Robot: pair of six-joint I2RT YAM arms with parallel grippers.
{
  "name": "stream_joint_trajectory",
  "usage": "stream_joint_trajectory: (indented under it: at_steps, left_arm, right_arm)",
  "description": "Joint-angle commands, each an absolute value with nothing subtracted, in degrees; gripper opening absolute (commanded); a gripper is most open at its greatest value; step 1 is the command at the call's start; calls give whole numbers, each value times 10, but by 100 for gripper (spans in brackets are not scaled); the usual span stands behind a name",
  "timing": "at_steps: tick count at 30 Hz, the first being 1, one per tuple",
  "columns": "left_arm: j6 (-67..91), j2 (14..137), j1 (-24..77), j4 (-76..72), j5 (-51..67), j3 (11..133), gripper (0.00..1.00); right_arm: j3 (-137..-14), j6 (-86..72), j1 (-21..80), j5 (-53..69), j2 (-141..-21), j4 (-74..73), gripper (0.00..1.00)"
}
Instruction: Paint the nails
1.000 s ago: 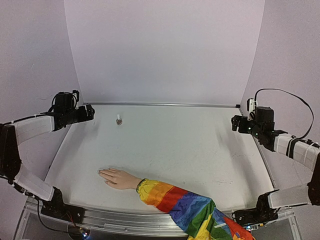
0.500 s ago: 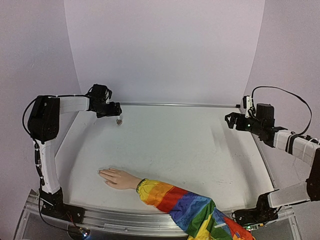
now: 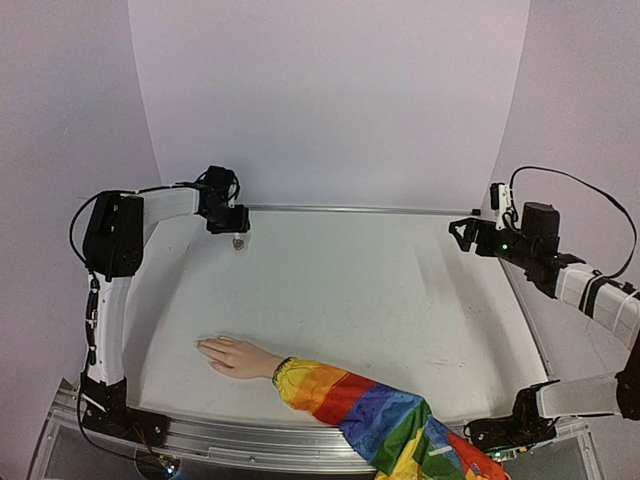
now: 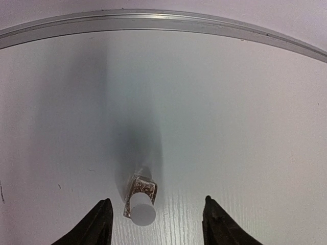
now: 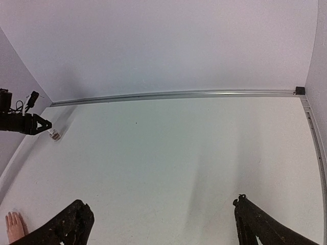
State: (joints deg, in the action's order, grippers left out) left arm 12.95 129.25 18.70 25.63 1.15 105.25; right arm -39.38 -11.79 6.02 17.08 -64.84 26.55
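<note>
The pale peach mannequin hand (image 3: 235,356) lies palm down at the near left of the table, fingers pointing left, its rainbow-striped sleeve (image 3: 380,415) trailing to the near right. Its nails are too small to make out. Its fingertips also show in the right wrist view (image 5: 14,225). A small clear bottle (image 3: 238,241) with a pale cap (image 4: 141,208) stands at the far left. My left gripper (image 3: 237,229) is open and hovers just above the bottle, which sits between its fingertips (image 4: 103,217) without touching them. My right gripper (image 3: 462,232) is open and empty above the table's far right.
A metal rail (image 3: 360,210) runs along the table's far edge below the pale back wall. Side walls close in left and right. The white tabletop (image 3: 380,300) lies between the two grippers.
My left arm has swung in from the far left to the bottle and now hovers over it. My right gripper has moved a little to the left and up.
</note>
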Motion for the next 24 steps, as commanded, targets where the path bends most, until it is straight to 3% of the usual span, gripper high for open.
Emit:
stream_joint_trajectory:
  at_steps: [1,20,24]
  left_arm:
    - [122,1298,187,291,-8,1095,55]
    - [89,1343,196,347,-49,1160,29]
    - [83,1346,198,355,-49,1170,19]
  right_arm:
    - [-425,-127,56,194,-628,279,98]
    - [-423,-137,56,202,-618,278,98]
    - [-421,-141,56,202,-618,277,98]
